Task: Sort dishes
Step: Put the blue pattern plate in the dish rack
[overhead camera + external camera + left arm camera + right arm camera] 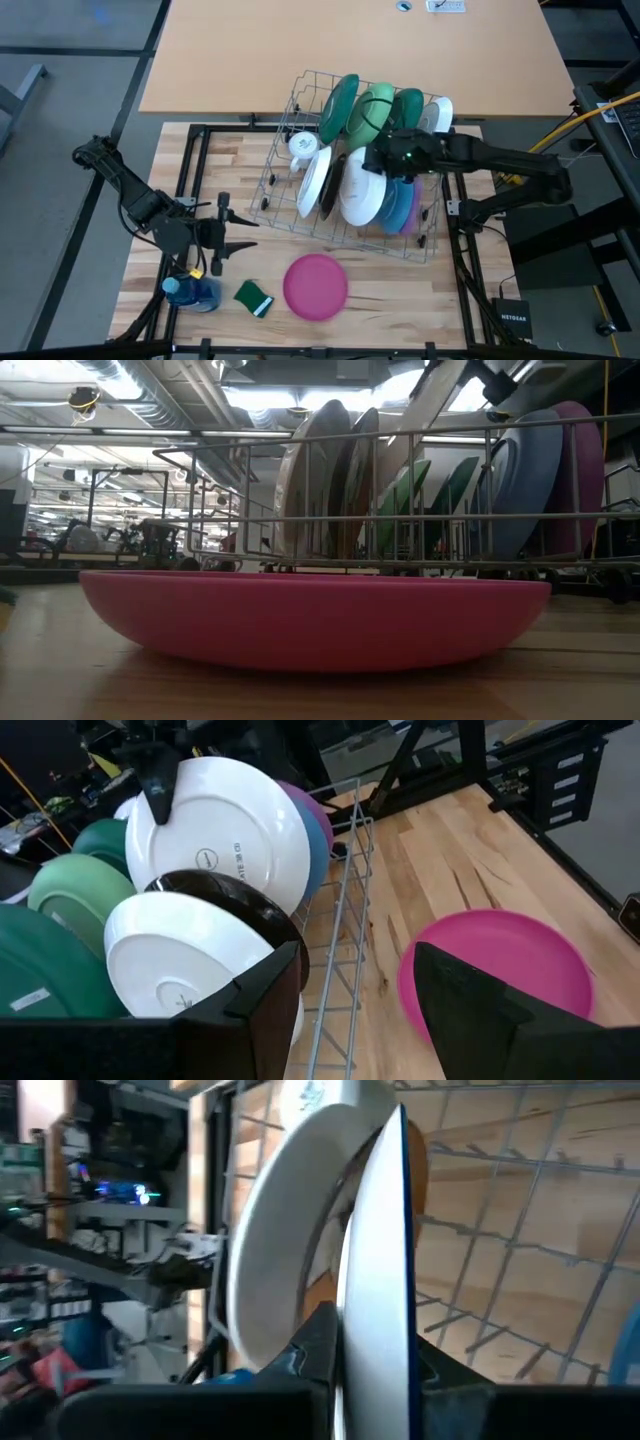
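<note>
A wire dish rack (432, 245) stands mid-table and holds dishes on edge: green ones (375, 108) at the far side, a white one (316, 180), a dark brown one (262, 910), and blue and purple ones (545, 470). My right gripper (385, 162) reaches over the rack from the right, shut on a white plate (360, 190). A pink plate (316, 286) lies flat on the table in front of the rack. My left gripper (226, 236) hovers open at the rack's left, holding nothing. My right gripper pinches the white plate's upper rim (165, 815) between its two fingers (318, 1342), one on each face. It comes slanting down from the table's right. The plate stands on edge, tilted, and hangs down among the rack's dishes; whether its lower edge rests on the wires is hidden.
A small white mug (303, 147) sits about midway along the rack's left side. A green sponge (254, 298) and a blue bottle (195, 292) lie near the front edge, left of the pink plate. Bare wood shows left of the rack and at the front right.
</note>
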`<state>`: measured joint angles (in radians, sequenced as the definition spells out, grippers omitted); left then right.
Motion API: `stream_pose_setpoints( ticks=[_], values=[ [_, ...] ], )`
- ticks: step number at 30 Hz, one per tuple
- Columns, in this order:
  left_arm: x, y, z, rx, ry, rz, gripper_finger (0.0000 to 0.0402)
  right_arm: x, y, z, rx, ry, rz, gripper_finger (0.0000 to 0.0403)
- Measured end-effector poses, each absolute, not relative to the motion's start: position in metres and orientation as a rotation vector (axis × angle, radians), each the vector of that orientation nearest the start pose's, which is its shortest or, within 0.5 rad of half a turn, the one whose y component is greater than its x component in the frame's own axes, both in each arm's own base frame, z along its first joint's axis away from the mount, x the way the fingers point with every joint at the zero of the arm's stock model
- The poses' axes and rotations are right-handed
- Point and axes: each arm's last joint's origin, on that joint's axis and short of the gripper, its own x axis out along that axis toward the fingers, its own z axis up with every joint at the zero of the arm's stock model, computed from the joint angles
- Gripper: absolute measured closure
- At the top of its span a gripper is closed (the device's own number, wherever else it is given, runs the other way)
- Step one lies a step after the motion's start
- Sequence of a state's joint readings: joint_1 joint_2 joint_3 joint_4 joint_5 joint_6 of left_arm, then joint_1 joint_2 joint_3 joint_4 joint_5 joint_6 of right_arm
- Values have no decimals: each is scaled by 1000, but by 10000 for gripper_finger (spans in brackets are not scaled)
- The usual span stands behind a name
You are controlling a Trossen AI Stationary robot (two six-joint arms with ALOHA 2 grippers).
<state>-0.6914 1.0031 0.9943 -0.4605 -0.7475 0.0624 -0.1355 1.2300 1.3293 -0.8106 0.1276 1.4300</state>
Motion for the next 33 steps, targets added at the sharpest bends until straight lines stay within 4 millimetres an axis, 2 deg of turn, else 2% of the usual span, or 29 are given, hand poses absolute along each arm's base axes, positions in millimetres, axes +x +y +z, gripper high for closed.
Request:
stream_pose_setpoints(
  ticks=[7,22,29,33],
  values=[
    [166,-112,338,352,407,55,218,248,-40,366,1361,440,-733,372],
    [165,-111,335,330,432,65,217,242,-38,367,1374,473,-729,372],
    [165,-111,335,328,431,66,217,240,-39,364,1362,468,-795,372],
    [165,-111,335,328,431,66,217,245,-40,359,1356,462,-836,372]
  ],
)
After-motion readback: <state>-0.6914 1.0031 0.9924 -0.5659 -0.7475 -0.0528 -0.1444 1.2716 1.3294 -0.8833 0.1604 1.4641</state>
